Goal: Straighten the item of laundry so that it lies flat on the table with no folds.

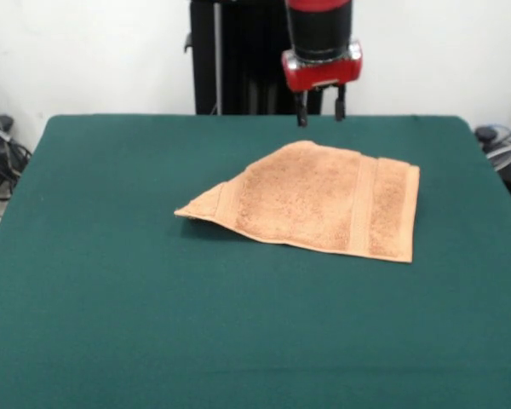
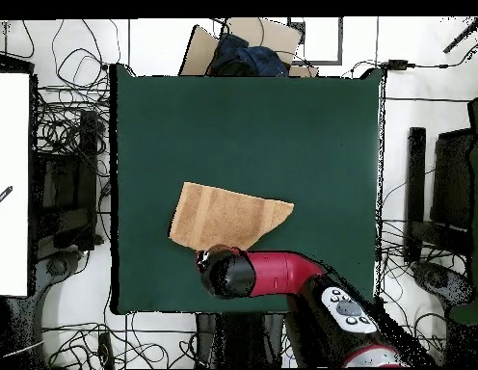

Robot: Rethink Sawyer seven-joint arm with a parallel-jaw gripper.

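Note:
The peach-tan towel [image 1: 315, 203] lies right of the middle of the green table [image 1: 111, 298], with a border band near its right edge. Its left part is folded over into a point at the left. From above, the towel [image 2: 228, 217] shows as a strip with one slanted end. My gripper [image 1: 320, 107] hangs in the air above and behind the towel's far edge, open, with nothing between its two dark fingers. In the overhead view the red arm's head [image 2: 228, 274] covers the gripper and a bit of the towel's edge.
Cables and dark equipment [image 2: 65, 183] lie on the floor around the table. A cardboard box with dark cloth [image 2: 245, 50] sits past the table's far edge in the overhead view. A black post [image 1: 238, 55] stands behind the table.

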